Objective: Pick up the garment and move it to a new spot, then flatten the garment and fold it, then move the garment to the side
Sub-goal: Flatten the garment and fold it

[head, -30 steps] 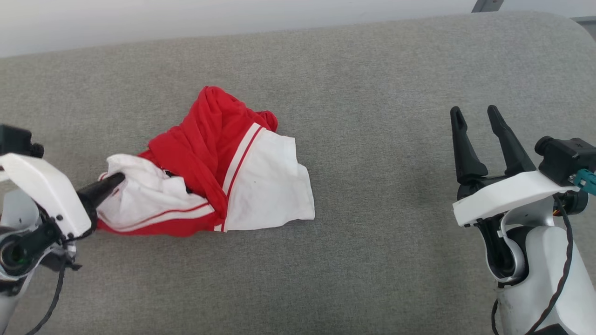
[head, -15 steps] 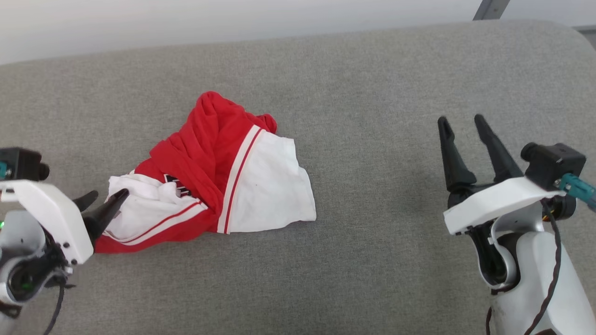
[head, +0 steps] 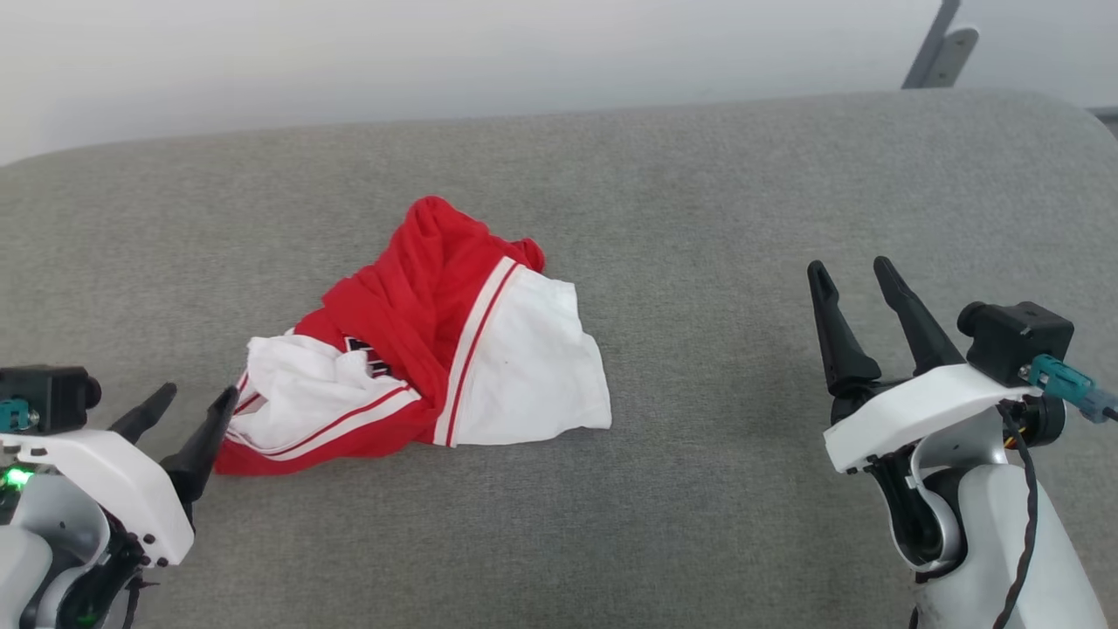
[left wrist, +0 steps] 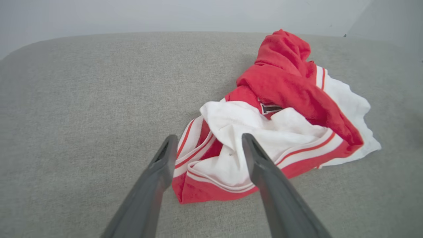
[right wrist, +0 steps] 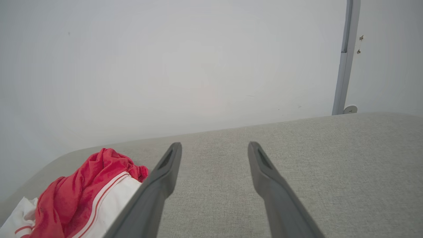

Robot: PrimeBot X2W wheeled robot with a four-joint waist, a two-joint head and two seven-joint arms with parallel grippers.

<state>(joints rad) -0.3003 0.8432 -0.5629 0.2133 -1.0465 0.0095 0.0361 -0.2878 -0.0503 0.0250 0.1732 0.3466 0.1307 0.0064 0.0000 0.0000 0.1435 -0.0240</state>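
Since the earlier frame, the left claw (head: 197,393) has let go of the white sleeve it pinched and drawn back from the cloth. The camera has also tilted, so the whole scene sits lower in the head view. The left claw stands at 8 o'clock in that view, with its two dark fingers spread apart and nothing between them. Its fingers point toward 1 o'clock, and the inner fingertip lies just beside the left hem of the garment (head: 419,349). Whether the two touch cannot be told.

The garment lies in a crumpled heap on the grey fabric surface (head: 699,218), a little toward 9 o'clock from the centre of the head view. A rumpled white sleeve with red-and-white striped trim forms its 8 o'clock part. A bunched red body rises toward 12 o'clock, with a small dark print showing in a fold. A flatter white sleeve spreads toward 4 o'clock, edged by a striped seam. In the left wrist view, the red hem corner lies between the parted fingers, low in the frame.

The right claw (head: 847,265) stands at 4 o'clock in the head view, well apart from the garment. Its fingers are parted, empty, and pointing to 12 o'clock. A pale wall (head: 437,52) backs the surface, and a grey metal post (head: 939,44) stands at 2 o'clock.
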